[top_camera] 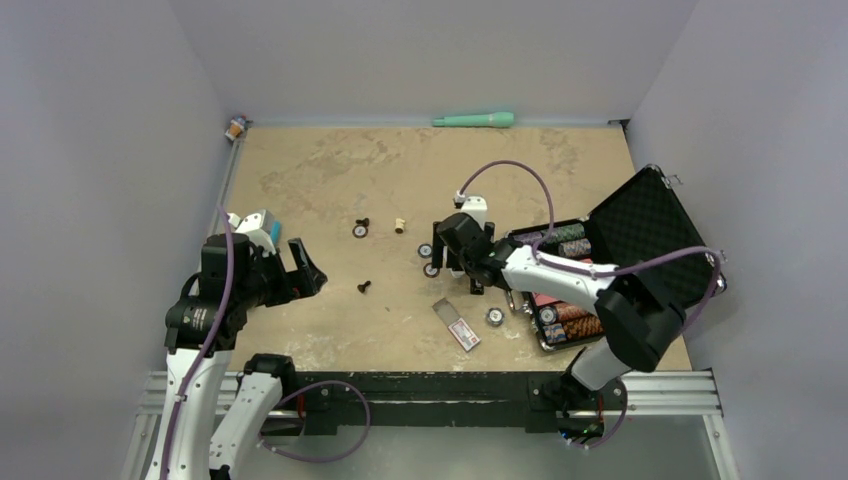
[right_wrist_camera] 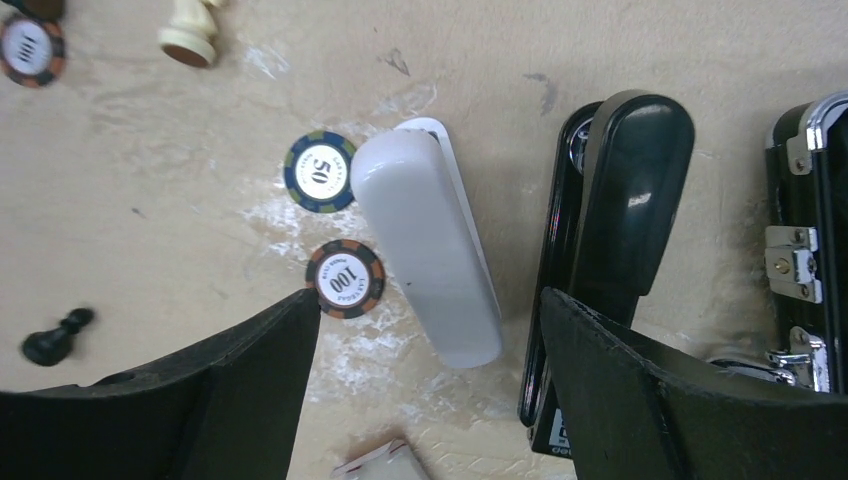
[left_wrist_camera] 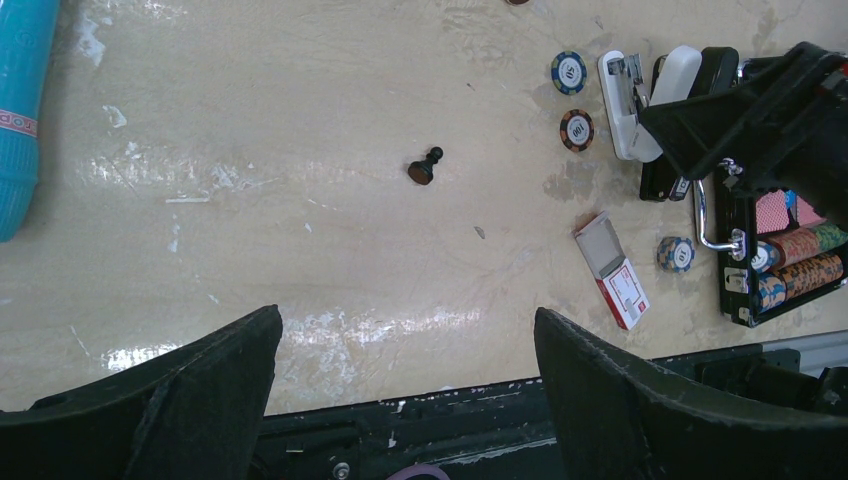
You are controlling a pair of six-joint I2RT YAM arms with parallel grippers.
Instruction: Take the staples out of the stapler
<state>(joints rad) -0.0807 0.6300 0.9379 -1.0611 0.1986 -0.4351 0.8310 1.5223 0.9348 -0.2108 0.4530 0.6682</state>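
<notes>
Bench (top_camera: 330, 180) is tan and mottled with white scuffs, pale grey walls (top_camera: 430, 50) on three sides. Black stapler (right_wrist_camera: 615, 240) lies flat between chip case (right_wrist_camera: 810, 230) and white stapler (right_wrist_camera: 430, 250). Right end effector (right_wrist_camera: 430, 305) hangs over both, fingers spread. Left end effector (left_wrist_camera: 407, 318) spread, holding nothing.

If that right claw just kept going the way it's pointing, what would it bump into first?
Probably the white stapler, which lies squarely in the gap of the open right gripper. The black stapler sits just beside one finger and might be clipped too; depth is hard to judge.
</notes>
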